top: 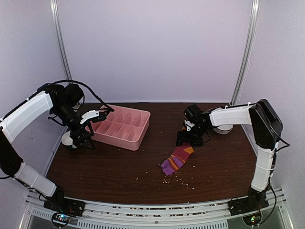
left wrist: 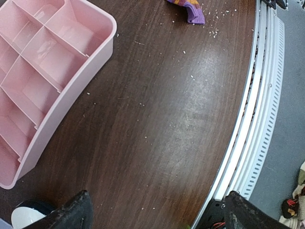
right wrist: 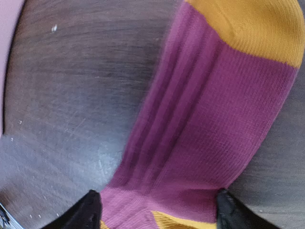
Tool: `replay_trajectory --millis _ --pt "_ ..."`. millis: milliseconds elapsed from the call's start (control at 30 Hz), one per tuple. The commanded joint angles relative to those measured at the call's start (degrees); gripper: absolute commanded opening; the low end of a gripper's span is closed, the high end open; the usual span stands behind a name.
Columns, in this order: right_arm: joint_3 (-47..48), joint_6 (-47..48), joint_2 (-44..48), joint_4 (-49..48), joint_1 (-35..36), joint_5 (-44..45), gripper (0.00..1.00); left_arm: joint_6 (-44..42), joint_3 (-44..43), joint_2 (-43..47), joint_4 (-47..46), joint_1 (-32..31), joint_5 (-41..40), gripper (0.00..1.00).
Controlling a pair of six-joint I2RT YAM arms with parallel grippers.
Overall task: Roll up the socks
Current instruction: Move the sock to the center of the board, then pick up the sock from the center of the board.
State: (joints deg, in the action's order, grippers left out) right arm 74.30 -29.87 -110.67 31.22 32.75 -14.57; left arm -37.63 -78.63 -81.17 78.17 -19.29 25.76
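- Left gripper (top: 93, 128): your left tool hangs just beside the left end of the pink tray (top: 114, 139). In its wrist view the two fingers (left wrist: 71, 212) stand wide apart with only bare table (left wrist: 157, 119) between them. It holds nothing.
- Pink tray: a divided bin on the left half of the table. No sock shows in any compartment that the pictures cover.
- Socks (top: 177, 159): one flat strip striped purple, orange and dark red, right of centre and well apart from the tray. It lies stretched out and unrolled. You cannot tell whether this is one sock or a stacked pair.
- Crumbs (top: 182, 180): pale specks scattered on the table near the socks' near end.
- Right gripper (top: 189, 138): low over the far end of the socks. Its wrist view shows the fingers (right wrist: 88, 212) spread, one on each side of the fabric (right wrist: 205, 119). They are not closed on it.
- Progress: judged from the flat strip, no fold or turn is made yet. The whole roll is left to you, starting with a grip at that far end.
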Motion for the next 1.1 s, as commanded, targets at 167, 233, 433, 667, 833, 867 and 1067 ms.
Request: replay_trajectory --millis 167,233,433,667,833,867,1067 --pt "-0.2 -2.1 -5.5 -6.5 1.3 -1.8 0.66 0.2 0.8 3.5 1.0 -0.1 -2.1 0.98" --pt "2.3 -1.4 -7.4 -6.7 1.9 -2.3 0.66 0.2 1.6 3.9 0.8 -0.1 -2.6 0.98" --pt "14.3 3.3 -13.3 -1.1 4.2 -1.4 0.72 0.6 2.5 4.7 1.1 -0.1 -2.3 0.98" --pt "15.7 5.9 -8.9 1.9 5.8 8.2 1.00 3.8 2.2 6.4 -1.2 -0.1 -3.8 0.98" --pt "1.7 4.2 6.9 -9.2 6.1 24.8 0.99 8.3 0.8 7.9 -6.2 0.0 -7.4 0.98" --pt "-2.0 2.5 10.6 -12.3 5.8 25.3 1.00 8.8 0.7 7.9 -7.0 -0.1 -7.7 0.98" --pt "-22.8 1.8 23.4 -35.5 3.8 7.9 1.00 4.2 2.0 7.6 -9.2 -1.9 1.5 0.98"
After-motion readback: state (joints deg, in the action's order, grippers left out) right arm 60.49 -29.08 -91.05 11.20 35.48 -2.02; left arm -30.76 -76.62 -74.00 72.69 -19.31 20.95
